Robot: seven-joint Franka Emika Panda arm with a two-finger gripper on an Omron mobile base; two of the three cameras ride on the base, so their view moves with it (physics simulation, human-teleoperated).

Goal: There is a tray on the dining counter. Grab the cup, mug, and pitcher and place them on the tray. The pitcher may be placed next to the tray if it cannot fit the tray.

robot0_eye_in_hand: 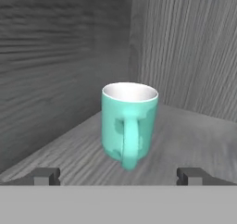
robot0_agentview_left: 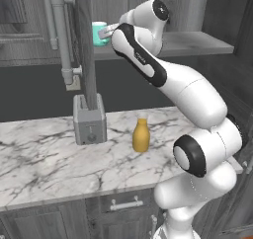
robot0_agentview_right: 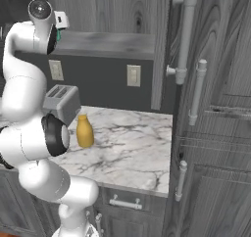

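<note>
So the end effector (robot0_eye_in_hand: 118, 176) sits spread wide before the teal mug (robot0_eye_in_hand: 128, 122), mid-frame on the wooden shelf (robot0_eye_in_hand: 185, 140); handle faces it, so closing could shove the mug backward.

mug (robot0_agentview_left: 98, 33): right side hidden behind the arm
toaster (robot0_agentview_right: 61, 104): lower corner hidden behind the arm
counter (robot0_agentview_left: 44, 159): cut off at left edge

You'll find nothing legible here. The small dark mark on the arm's white forearm (robot0_agentview_left: 140, 57), just right of the mug (robot0_agentview_left: 100, 33), is too blurred to read
</note>
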